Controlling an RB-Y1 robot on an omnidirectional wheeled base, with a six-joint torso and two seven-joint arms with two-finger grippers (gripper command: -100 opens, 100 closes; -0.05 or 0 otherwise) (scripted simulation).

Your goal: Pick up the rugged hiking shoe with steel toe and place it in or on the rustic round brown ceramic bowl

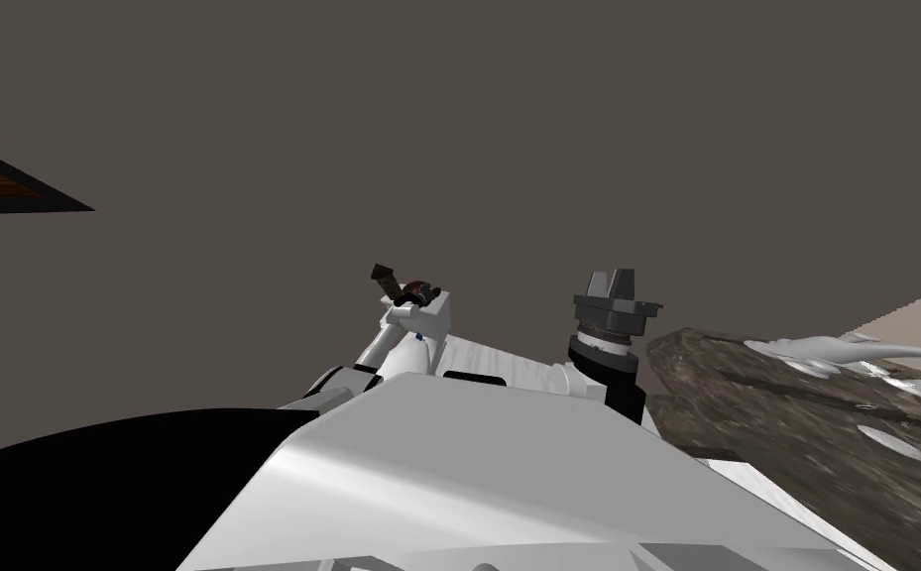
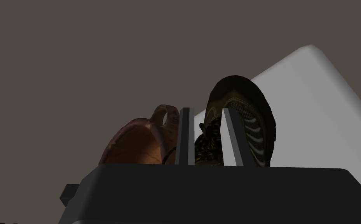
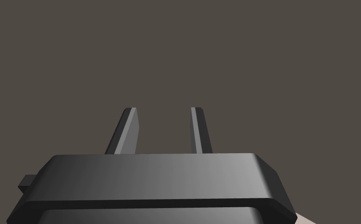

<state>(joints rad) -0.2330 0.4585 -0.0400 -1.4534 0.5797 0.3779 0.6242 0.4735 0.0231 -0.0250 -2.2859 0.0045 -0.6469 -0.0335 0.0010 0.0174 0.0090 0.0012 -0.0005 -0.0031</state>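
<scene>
Seen from above, the left gripper [image 1: 403, 289] is raised ahead of the chest, and the shoe [image 1: 386, 276] is just a small dark stub poking out of it. To the robot's right lies a mottled brown counter [image 1: 746, 397] with a white curved fixture [image 1: 845, 347] on it.

The left wrist view, looking along the left gripper [image 2: 204, 111], gives the detail. The jaws are drawn in narrow and pinch the shoe [image 2: 245, 116] at its laced middle. Its long axis runs along the fingers [image 2: 185, 136], toe pointing away from the gripper's body, and the pale-striped mesh side shows past one finger. It is dark olive-brown. Just beside the other finger sits the brown bowl [image 2: 136, 144], its hollow facing the camera. I cannot tell whether it touches the shoe, or what it rests on.

The right gripper [image 1: 612, 273] stands upright next to the counter. In its own wrist view the right gripper [image 3: 164, 111] has its jaws parted a moderate way, with nothing between them.
</scene>
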